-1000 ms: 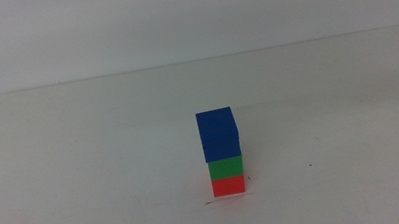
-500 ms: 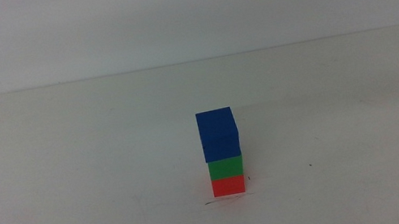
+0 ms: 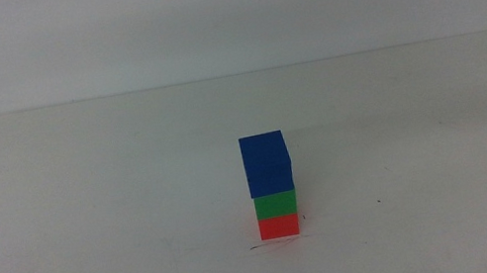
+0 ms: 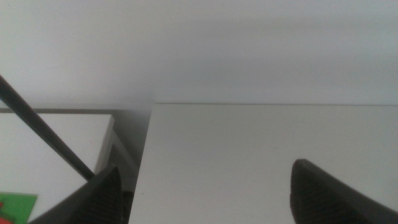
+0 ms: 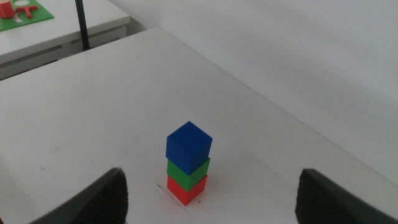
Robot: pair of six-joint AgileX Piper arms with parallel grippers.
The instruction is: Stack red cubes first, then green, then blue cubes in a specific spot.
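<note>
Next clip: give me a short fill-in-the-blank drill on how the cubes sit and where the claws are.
1. The small matte blue cube sits at the ____ of the stack.
2. The small matte green cube rests directly on the small matte ____ cube.
3. The right claw is open, clear of the stack, holding ____.
4. The left claw is open over the white ____.

Missing words: top; red; nothing; table

Red cube, green cube, blue cube: plain matte faces, solid colour, smooth, no gloss or print, look like plastic or painted block, can't tell which. Desk: white, smooth, matt, laminate-like, faint soft sheen only. Left claw and right claw: dark matt jaws, slightly grainy, plastic-looking. Wall at 12 o'clock: flat white, matt.
</note>
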